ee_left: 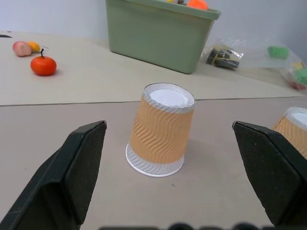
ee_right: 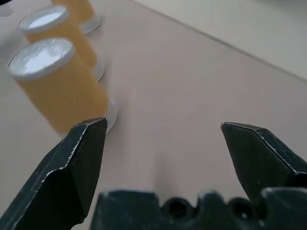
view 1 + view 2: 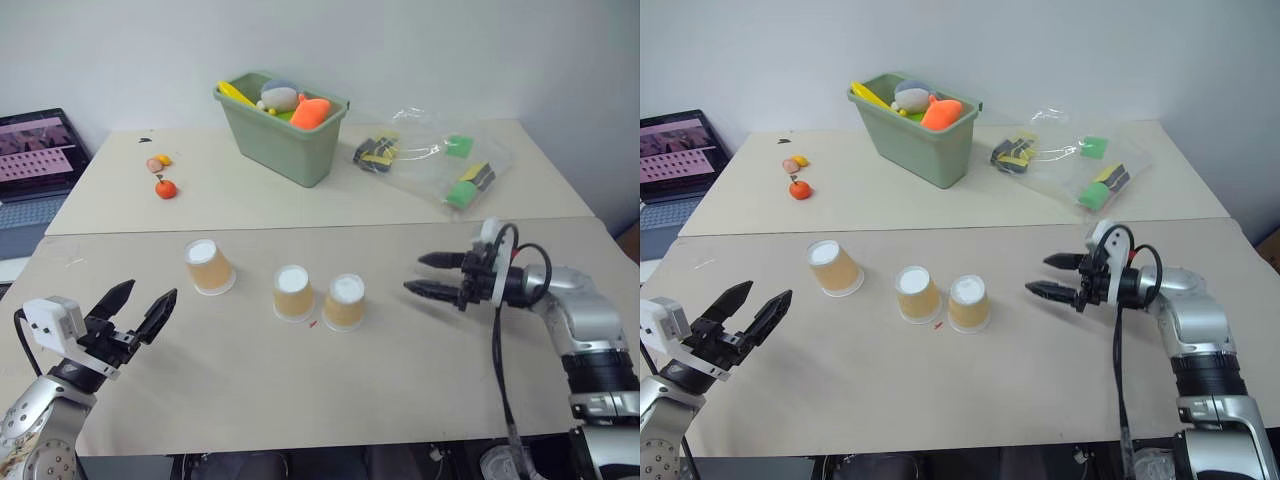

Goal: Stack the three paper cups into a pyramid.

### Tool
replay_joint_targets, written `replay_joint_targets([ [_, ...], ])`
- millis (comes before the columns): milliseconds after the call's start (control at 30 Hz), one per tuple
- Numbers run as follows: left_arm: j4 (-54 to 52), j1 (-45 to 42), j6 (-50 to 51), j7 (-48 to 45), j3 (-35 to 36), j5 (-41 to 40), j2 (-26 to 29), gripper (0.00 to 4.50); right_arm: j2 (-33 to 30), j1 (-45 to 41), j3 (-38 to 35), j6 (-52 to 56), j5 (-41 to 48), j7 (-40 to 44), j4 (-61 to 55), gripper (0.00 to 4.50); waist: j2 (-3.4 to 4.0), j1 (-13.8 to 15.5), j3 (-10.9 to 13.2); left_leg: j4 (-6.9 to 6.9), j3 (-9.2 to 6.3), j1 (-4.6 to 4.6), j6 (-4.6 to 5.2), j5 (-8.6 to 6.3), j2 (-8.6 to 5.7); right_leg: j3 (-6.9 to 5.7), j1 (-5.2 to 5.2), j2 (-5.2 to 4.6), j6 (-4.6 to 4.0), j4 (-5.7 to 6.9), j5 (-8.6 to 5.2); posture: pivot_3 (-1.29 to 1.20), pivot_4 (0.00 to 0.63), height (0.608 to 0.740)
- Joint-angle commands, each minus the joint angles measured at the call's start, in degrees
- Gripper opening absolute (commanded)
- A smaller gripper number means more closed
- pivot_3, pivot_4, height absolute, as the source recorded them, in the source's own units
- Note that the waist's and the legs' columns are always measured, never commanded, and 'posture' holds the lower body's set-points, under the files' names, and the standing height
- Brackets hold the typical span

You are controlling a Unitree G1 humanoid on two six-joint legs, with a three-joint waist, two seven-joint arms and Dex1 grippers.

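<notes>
Three tan paper cups stand upside down on the near table: the left cup [image 3: 208, 266], the middle cup [image 3: 293, 292] and the right cup [image 3: 344, 301], the last two almost touching. No cup rests on another. My left gripper [image 3: 142, 305] is open at the table's left front, pointing toward the left cup [image 1: 161, 129], well short of it. My right gripper [image 3: 428, 275] is open to the right of the right cup [image 2: 57, 81], apart from it and empty.
A green bin [image 3: 283, 125] with toy food stands on the far table. Small toy fruits [image 3: 165, 187] lie at far left, clear bags with green and black items [image 3: 440, 160] at far right. A laptop [image 3: 35, 150] sits past the left edge.
</notes>
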Motion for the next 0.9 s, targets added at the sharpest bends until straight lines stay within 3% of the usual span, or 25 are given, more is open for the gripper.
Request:
replay_joint_targets([
  [33, -1.1, -1.0, 0.4, 0.0, 0.4, -0.7, 0.9, 4.50, -1.0, 1.5, 0.0, 0.5, 1.8, 1.0, -8.8, 4.44, 0.00, 0.1, 0.0, 0.00, 0.00, 0.03, 0.00, 0.00, 0.00, 0.00, 0.00, 0.00, 0.06, 0.00, -0.03, 0.00, 0.150, 0.740],
  [333, -0.5, -4.0, 1.5, -0.1, -0.4, -0.3, 1.6, 4.50, 1.2, 1.8, 0.8, 2.5, 2.7, -0.4, -11.4, 4.44, -0.04, -0.2, 0.0, 0.03, 0.04, 0.16, -0.10, 0.06, 0.11, 0.00, 0.11, 0.12, 0.30, 0.04, -0.08, 0.00, 0.150, 0.740],
  [500, -1.1, -4.8, 1.9, 0.4, -0.4, -0.6, 1.6, 4.50, -1.5, 6.4, 3.6, 8.4, 6.1, 3.6, -17.9, 4.44, -0.04, -0.1, 0.0, 0.01, 0.04, 0.16, -0.09, 0.05, 0.19, 0.00, 0.10, 0.21, 0.22, 0.03, -0.05, 0.00, 0.150, 0.740],
  [700, -1.4, -4.6, 1.4, 2.3, 0.2, 0.8, 0.8, 4.50, 1.2, 1.9, 3.1, 2.4, 0.8, -1.8, -11.3, 4.44, -0.08, -0.4, 0.0, 0.03, 0.13, 0.19, -0.09, 0.05, 0.20, 0.03, 0.09, 0.22, 0.24, 0.01, -0.04, 0.00, 0.150, 0.740],
  [900, 2.0, -4.2, 0.7, 7.7, 2.2, 4.3, -0.6, 4.50, -1.3, -1.0, -1.0, -2.3, -1.4, -2.5, -0.3, 4.44, -0.09, -0.1, 0.0, 0.03, 0.13, 0.22, -0.13, 0.07, 0.24, 0.02, 0.11, 0.27, 0.20, 0.04, 0.00, 0.00, 0.150, 0.740],
])
